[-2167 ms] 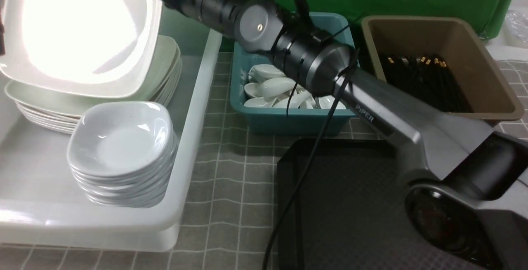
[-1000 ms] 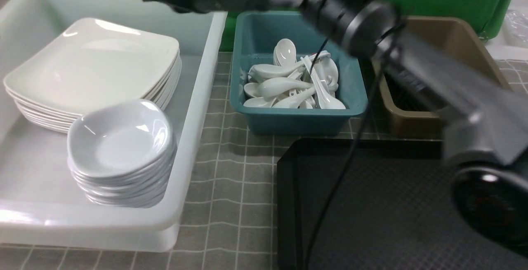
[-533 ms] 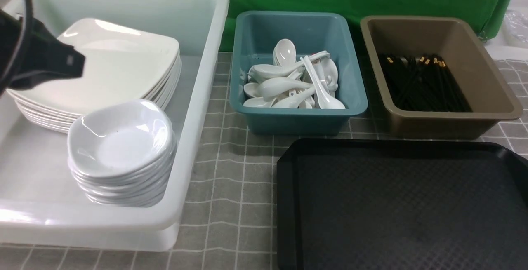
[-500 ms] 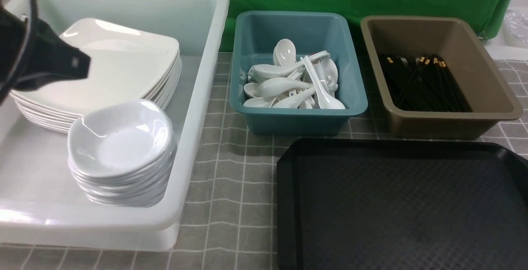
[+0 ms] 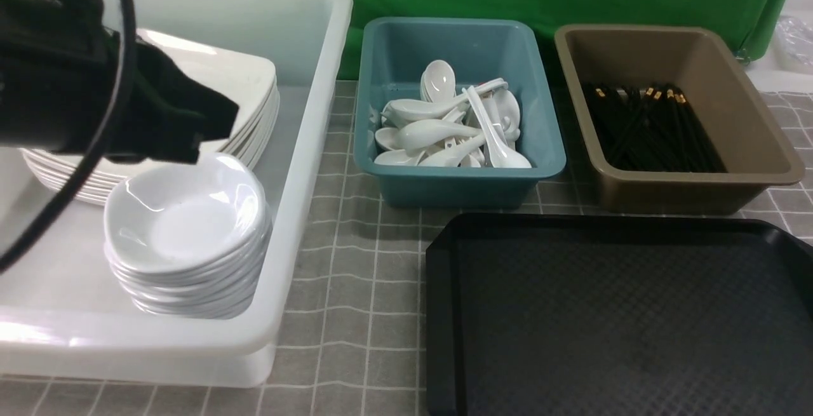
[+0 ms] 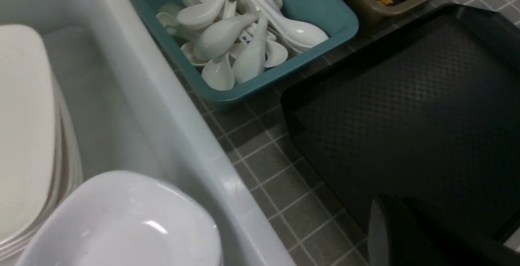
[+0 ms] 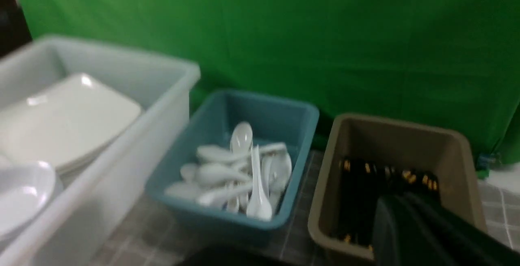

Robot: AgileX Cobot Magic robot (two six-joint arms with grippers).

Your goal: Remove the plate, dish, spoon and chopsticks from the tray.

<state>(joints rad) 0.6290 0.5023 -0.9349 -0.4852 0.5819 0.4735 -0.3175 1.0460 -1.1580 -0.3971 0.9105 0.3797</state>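
The tub (image 5: 305, 168) holds two stacks. The tray (image 5: 610, 314) lies bare as far as it shows. The brown bin (image 5: 749, 124) holds the chopsticks (image 5: 654, 130), and the teal bin (image 5: 457, 171) holds a heap of spoons (image 5: 444, 130). Inside the tub the plates (image 5: 248, 98) sit at the back and the dishes (image 5: 184, 225) at the front. I judge the clearing done: plate, dish, spoon and chopsticks are off the tray, each with its kind, and I see nothing left to fetch. My left gripper (image 5: 213, 117) hangs above the tub, jaws closed on nothing. My right gripper (image 7: 390, 213), seen only by its wrist camera, is closed and empty too.
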